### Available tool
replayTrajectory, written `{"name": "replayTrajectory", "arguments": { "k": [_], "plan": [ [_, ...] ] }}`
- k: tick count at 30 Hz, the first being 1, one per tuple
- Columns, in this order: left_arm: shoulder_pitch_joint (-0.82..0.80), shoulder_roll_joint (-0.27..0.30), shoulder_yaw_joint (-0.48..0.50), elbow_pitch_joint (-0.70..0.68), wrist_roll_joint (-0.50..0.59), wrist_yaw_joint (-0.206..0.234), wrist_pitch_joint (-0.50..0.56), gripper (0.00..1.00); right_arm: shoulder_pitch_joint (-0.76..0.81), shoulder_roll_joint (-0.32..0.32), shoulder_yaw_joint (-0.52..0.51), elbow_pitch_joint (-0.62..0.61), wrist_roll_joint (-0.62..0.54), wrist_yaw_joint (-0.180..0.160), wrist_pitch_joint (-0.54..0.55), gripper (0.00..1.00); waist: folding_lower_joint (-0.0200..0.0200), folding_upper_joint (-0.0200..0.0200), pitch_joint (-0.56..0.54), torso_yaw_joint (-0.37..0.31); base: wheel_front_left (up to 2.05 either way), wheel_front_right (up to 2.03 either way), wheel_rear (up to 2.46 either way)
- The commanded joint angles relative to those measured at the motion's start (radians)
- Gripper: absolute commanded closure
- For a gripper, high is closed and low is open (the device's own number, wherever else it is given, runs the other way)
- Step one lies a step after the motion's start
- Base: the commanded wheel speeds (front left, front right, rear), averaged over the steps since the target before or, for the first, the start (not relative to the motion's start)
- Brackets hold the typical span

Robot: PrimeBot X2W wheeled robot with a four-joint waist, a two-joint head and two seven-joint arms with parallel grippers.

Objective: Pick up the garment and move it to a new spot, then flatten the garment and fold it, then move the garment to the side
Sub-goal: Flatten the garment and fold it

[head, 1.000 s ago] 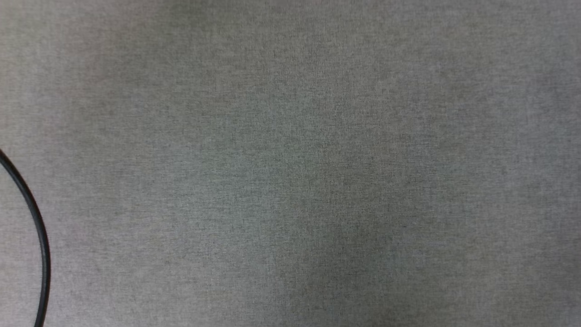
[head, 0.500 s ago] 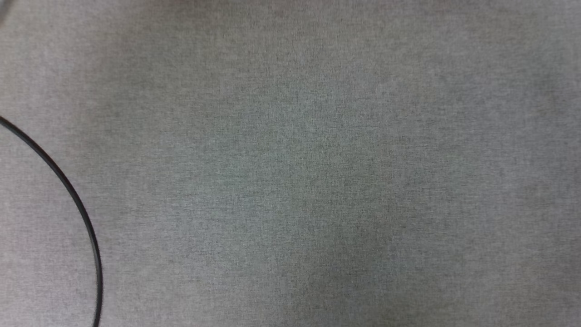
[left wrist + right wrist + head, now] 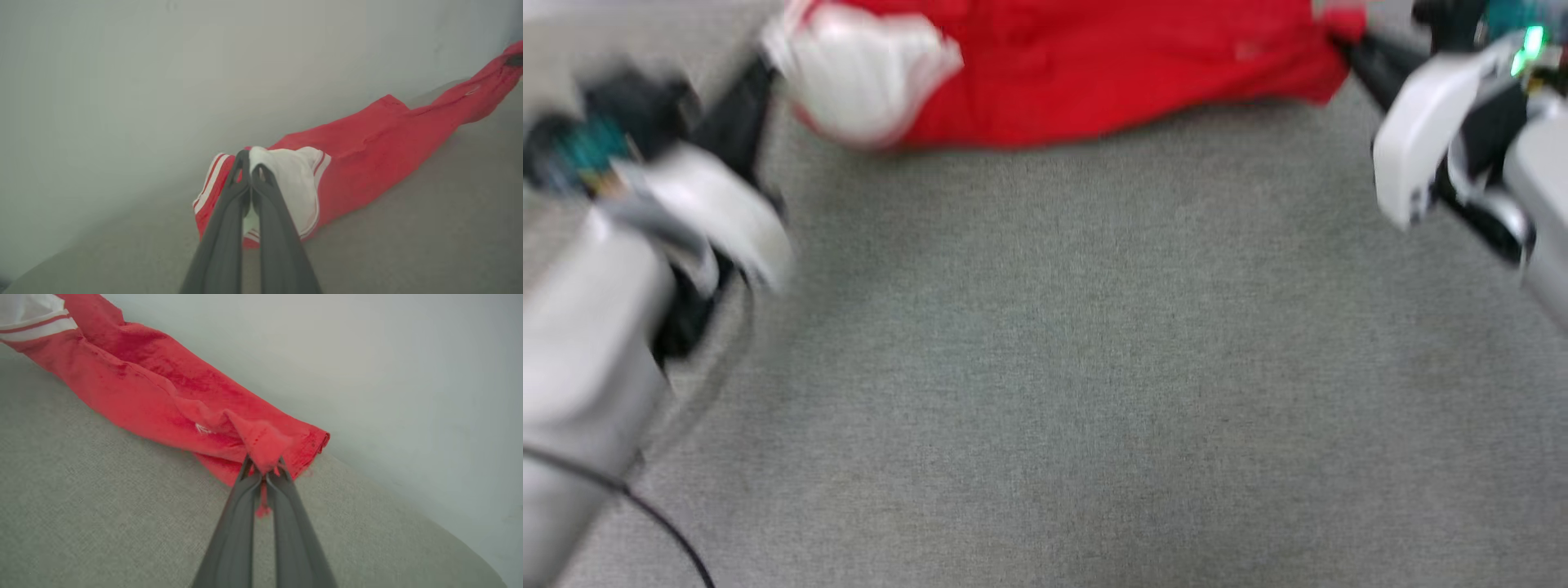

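At 10 o'clock in the head view, the left gripper (image 3: 250,158) is pinching the garment (image 3: 1094,73) at its white sleeve, jaws closed on the cloth. The garment is held up stretched across 12 o'clock, its red body hanging above the grey counter (image 3: 1045,367). At 2 o'clock, the right gripper (image 3: 264,464) is clamping a red corner tightly.

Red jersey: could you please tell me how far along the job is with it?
Done: the red jersey is gripped at both ends. In hand: left gripper shut on its white sleeve, right gripper on a red corner, holding it stretched. Left: flattening, folding, moving aside.
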Motion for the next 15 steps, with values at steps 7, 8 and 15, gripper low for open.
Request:
{"name": "replayTrajectory", "arguments": {
  "k": [7, 8, 15],
  "plan": [
    [0.383, 0.076, -0.018, -0.228, -0.073, 0.120, 0.002, 1.00, 0.216, -0.080, 0.089, -0.075, 0.077, -0.001, -0.045, 1.00, 0.0001, 0.0000, -0.142, -0.001, 0.00, 0.00, 0.00],
    [0.430, 0.088, -0.024, -0.259, -0.082, 0.138, 0.006, 1.00, 0.241, -0.089, 0.092, -0.086, 0.090, -0.001, -0.054, 1.00, 0.0001, 0.0000, -0.156, -0.001, 0.00, 0.00, 0.00],
    [0.746, 0.155, -0.072, -0.455, -0.167, 0.270, 0.031, 1.00, 0.479, -0.189, 0.115, -0.174, 0.144, -0.001, -0.077, 1.00, 0.0001, 0.0000, -0.258, -0.005, 0.00, 0.00, 0.00]
  ]
}}
